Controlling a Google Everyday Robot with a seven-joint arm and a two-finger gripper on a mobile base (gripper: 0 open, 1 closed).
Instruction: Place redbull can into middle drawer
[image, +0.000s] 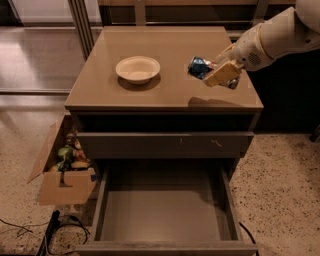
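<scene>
My gripper (218, 74) is at the right of the cabinet top, raised above it, and is shut on the redbull can (199, 66). The can is small, blue and silver, dented, and lies on its side between the tan fingers (222, 74); its shadow falls on the top below. The middle drawer (165, 207) is pulled wide open below the cabinet front, with a flat bare bottom and thin side walls. The can is high above the drawer and behind its opening.
A white round bowl (138, 68) sits on the cabinet top (125, 97) to the left of the can. A closed drawer front with pale scuff marks (165, 145) is above the open drawer. An open cardboard box (62, 167) of items and cables (30, 232) lie on the floor at left.
</scene>
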